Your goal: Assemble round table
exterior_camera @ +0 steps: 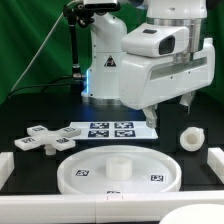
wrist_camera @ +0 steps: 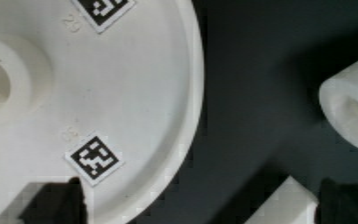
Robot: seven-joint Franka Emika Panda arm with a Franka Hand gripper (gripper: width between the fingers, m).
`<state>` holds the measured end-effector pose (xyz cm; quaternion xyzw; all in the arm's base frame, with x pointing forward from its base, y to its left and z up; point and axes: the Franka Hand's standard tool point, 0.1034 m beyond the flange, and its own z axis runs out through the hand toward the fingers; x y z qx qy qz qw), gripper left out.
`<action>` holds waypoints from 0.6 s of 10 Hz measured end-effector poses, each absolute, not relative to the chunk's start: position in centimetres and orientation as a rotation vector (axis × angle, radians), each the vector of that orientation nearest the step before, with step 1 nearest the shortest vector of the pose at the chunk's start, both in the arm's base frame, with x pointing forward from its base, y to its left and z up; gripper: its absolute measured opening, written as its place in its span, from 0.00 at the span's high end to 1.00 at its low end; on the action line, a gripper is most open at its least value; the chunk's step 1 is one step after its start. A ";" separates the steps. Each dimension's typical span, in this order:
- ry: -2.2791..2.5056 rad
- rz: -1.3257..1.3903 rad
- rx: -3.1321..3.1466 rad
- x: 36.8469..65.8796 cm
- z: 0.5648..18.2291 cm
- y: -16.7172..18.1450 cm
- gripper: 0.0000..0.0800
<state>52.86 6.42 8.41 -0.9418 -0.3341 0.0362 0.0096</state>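
From where I stand, the white arm (exterior_camera: 150,55) leans out over the black tabletop (exterior_camera: 25,118), its claw (wrist_camera: 194,203) hanging above the round disc (exterior_camera: 117,180) on the side facing the leg and touching nothing. In the wrist view the two dark fingertips (wrist_camera: 60,200) are spread wide apart, with part of the disc and bare tabletop between them. The disc lies flat at the front of the tabletop, rim up, with a raised hub (exterior_camera: 117,167) at its middle and small square tags (wrist_camera: 96,157) on its face. Take the disc as the clock's centre in the exterior view: the short cylindrical leg (exterior_camera: 190,138) sits at about two o'clock, just beyond the rim and apart from it. The cross-shaped piece (exterior_camera: 45,140) lies flat at about ten o'clock. The marker board (exterior_camera: 105,130) lies at twelve, between the disc and the arm's base. The wrist view shows the leg beside the disc's edge too — a dark strip of tabletop runs between them.
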 end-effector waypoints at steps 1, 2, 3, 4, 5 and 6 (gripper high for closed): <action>-1.050 0.115 -2.938 52.8 8.3 6.2 0.19; -1.170 0.073 -2.899 52.9 7.6 4.7 0.19; -1.217 0.066 -2.883 52.7 6.6 2.6 0.19; -1.274 0.062 -2.858 53.0 5.8 0.8 0.19; -1.333 0.037 -2.836 53.7 5.2 -0.7 0.19; -1.370 0.035 -2.816 54.8 4.6 -2.1 0.19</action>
